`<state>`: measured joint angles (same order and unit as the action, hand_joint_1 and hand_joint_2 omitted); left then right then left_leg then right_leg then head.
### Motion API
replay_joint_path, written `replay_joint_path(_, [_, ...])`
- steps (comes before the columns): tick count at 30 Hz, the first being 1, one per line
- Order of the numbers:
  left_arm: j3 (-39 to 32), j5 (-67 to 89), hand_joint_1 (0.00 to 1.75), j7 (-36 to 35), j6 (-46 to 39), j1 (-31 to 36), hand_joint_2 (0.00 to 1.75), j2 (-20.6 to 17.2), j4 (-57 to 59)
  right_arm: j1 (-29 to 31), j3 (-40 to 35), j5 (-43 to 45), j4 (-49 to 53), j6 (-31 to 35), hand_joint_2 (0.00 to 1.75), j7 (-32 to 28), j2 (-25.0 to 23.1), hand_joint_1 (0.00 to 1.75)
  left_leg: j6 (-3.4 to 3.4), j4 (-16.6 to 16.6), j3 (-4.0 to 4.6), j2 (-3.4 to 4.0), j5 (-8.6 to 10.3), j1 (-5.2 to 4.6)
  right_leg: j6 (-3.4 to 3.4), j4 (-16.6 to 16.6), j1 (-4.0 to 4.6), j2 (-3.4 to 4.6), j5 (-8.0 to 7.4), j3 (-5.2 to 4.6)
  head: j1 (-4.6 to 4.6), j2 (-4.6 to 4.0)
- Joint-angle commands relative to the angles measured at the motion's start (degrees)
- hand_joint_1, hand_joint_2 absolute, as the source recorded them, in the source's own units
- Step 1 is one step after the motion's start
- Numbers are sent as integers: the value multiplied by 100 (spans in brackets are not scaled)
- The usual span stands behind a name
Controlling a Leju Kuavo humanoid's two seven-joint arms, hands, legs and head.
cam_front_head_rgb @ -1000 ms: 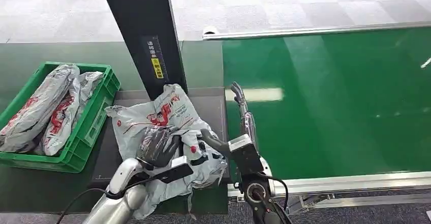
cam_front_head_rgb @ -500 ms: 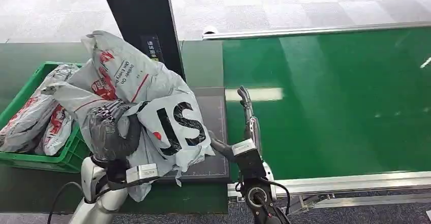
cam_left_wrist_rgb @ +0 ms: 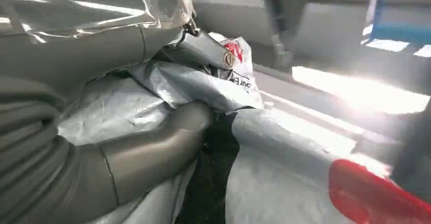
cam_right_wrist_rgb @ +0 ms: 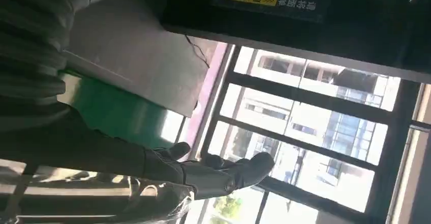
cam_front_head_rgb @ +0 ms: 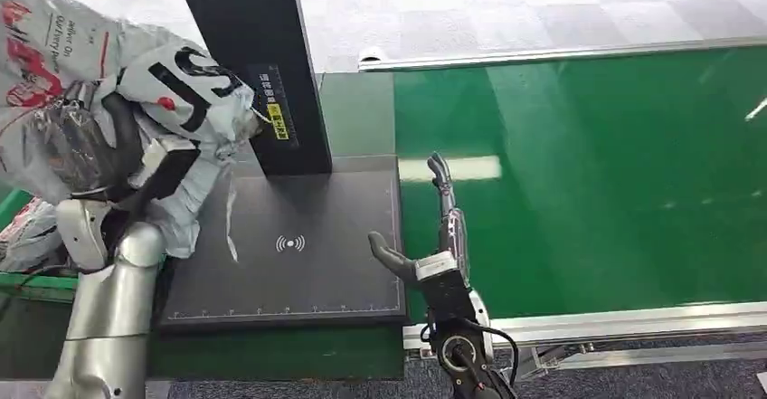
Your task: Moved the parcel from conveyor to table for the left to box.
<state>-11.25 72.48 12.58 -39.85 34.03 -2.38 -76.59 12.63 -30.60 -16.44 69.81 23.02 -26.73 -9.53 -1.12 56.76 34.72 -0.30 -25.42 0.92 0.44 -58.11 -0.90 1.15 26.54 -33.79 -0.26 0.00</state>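
Head view, crumpled grey parcel (cam_front_head_rgb: pixel 136 82) with red and black print, gripped by left hand (cam_front_head_rgb: pixel 86 150), right hand (cam_front_head_rgb: pixel 430 223) empty, fingers apart

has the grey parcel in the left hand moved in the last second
Yes. The parcel, held by the left hand, has been lifted off the scanner pad and carried left past the black post, toward the green crate.

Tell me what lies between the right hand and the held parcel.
Head view: the bare dark scanner pad lies between right hand and parcel, held by left hand.
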Motion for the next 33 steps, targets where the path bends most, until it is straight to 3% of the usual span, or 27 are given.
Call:
replay_joint_path(1, [-419, 1025, 175, -1028, -15, 2125, 175, -1104, 4220, 164, -291, -88, -126, -50, 175, -14, 140, 0, 2, 3, -2, -6, 2, 0, -5, -5, 2, -14, 3, 5, -4, 0])
replay_joint_path(7, [-119, 1752, 175, -1915, 184, 2774, 175, -1641, 5478, 220, -333, -91, -258, -62, 175, -13, 123, 0, 2, 1, 7, -2, 1, 2, -6, -3, 4, -8, 3, -3, 2, 0])
replay_joint_path(11, [-39, 1752, 175, -2079, 467, 2855, 175, -1689, 5717, 200, -314, -78, -241, -62, 175, -11, 134, 0, 1, 1, 19, -2, 1, 1, -4, -2, 2, -7, 1, -17, -2, 0])
replay_joint_path(13, [358, 1752, 175, -2400, 1172, 2851, 175, -1761, 5926, 196, -290, -74, -219, -112, 175, -11, 123, 0, 3, -1, 17, -2, 1, 2, -4, 1, 3, -8, 1, -13, -2, 0])
replay_joint_path(14, [360, 1750, 175, -2408, 1151, 2824, 175, -1761, 5924, 199, -288, -74, -219, -115, 175, -11, 123, 0, 6, -4, 9, -4, 1, 0, -6, 4, 3, -15, 2, -4, 0, 0])
replay_joint_path(19, [74, 1422, 175, -2032, 3087, 2659, 175, -1845, 6229, 229, -195, -117, -246, -213, 175, -10, 143, 0, 7, -5, 8, 4, 0, 1, -7, 7, 5, -9, 0, -2, 2, 0])
replay_joint_path(23, [-1, 1341, 175, -1939, 3189, 2573, 175, -1873, 6239, 240, -175, -129, -259, -223, 175, -12, 152, 0, 6, -15, -3, 11, 1, -1, -8, 14, 3, -3, -2, 6, -2, 0])
replay_joint_path(25, [-243, 1089, 175, -1672, 3699, 2557, 175, -1857, 6290, 244, -157, -171, -272, -213, 175, -5, 180, 0, 7, -20, -9, 12, 1, 0, -10, 20, 4, -5, -2, 12, -2, 0])
replay_joint_path(26, [-246, 1090, 168, -1673, 3778, 2557, 175, -1864, 6294, 248, -155, -175, -279, -223, 175, -3, 189, 0, 7, -15, -3, 7, 1, -1, -8, 15, 3, -6, -1, 7, 0, 0])
replay_joint_path(27, [-164, 1211, 0, -1897, 3610, 2509, 175, -1892, 6200, 241, -151, -195, -279, -209, 175, 12, 188, 0, 7, -14, -1, 4, 1, -3, -7, 13, 1, -8, 0, 4, -2, 0])
replay_joint_path(33, [-259, 1154, 0, -1981, 3331, 2527, 175, -1917, 6157, 205, -155, -262, -224, -151, 175, 79, 186, 0, 5, -9, 6, 2, 2, -2, -5, 9, 1, -6, -1, 1, 0, 0])
